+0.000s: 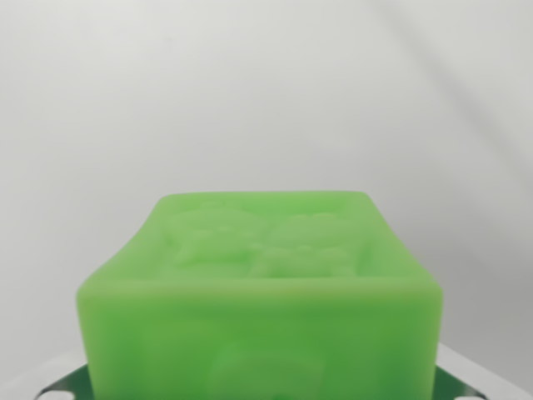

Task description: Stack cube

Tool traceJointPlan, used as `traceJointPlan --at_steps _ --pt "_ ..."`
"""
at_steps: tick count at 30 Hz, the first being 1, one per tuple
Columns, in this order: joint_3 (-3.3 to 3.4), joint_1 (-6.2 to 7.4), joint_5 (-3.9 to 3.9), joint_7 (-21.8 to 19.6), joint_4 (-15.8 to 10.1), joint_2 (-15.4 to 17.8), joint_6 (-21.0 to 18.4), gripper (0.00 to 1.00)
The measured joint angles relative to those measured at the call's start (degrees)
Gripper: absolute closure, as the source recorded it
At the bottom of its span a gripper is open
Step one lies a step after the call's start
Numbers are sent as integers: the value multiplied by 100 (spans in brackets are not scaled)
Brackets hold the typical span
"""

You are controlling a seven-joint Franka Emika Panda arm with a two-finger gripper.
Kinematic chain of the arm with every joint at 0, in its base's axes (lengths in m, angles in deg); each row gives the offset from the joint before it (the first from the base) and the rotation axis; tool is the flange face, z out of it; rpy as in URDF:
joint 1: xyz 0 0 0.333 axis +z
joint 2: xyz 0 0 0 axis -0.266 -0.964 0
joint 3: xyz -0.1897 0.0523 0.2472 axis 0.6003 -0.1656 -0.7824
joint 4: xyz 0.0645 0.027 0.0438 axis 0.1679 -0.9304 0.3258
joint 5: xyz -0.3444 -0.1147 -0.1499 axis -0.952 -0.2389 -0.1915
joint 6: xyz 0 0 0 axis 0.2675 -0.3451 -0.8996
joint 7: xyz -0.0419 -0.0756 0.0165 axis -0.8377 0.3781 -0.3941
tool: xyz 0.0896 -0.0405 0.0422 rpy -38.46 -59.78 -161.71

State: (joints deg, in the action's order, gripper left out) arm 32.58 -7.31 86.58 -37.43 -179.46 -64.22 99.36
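Note:
A translucent green cube (pixel 262 292) fills the lower half of the wrist view, very close to the camera. Its top face carries a raised relief pattern, and its front face shows a faint embossed shape. Small white and dark green pieces stick out from behind the cube at the bottom left corner (pixel 52 388) and the bottom right corner (pixel 468 382). They belong to the gripper. The fingertips are partly visible, and the cube hides whatever is below and behind it. No second cube is in view.
A plain, pale grey-white surface (pixel 266 92) with soft shadows covers the whole upper half of the view.

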Motion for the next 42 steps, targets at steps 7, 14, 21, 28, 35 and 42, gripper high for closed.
traceJointPlan --at_steps 7,14,21,28,35,42 --pt "0 50 0 -81 -174 130 0 100" --pt "0 134 0 -221 -408 292 61 100" --pt "0 221 -1 -375 -645 451 147 100" --pt "0 308 -3 -528 -869 607 211 100" --pt "0 395 -6 -681 -1078 753 275 100" --pt "0 491 -9 -844 -1300 912 337 100"
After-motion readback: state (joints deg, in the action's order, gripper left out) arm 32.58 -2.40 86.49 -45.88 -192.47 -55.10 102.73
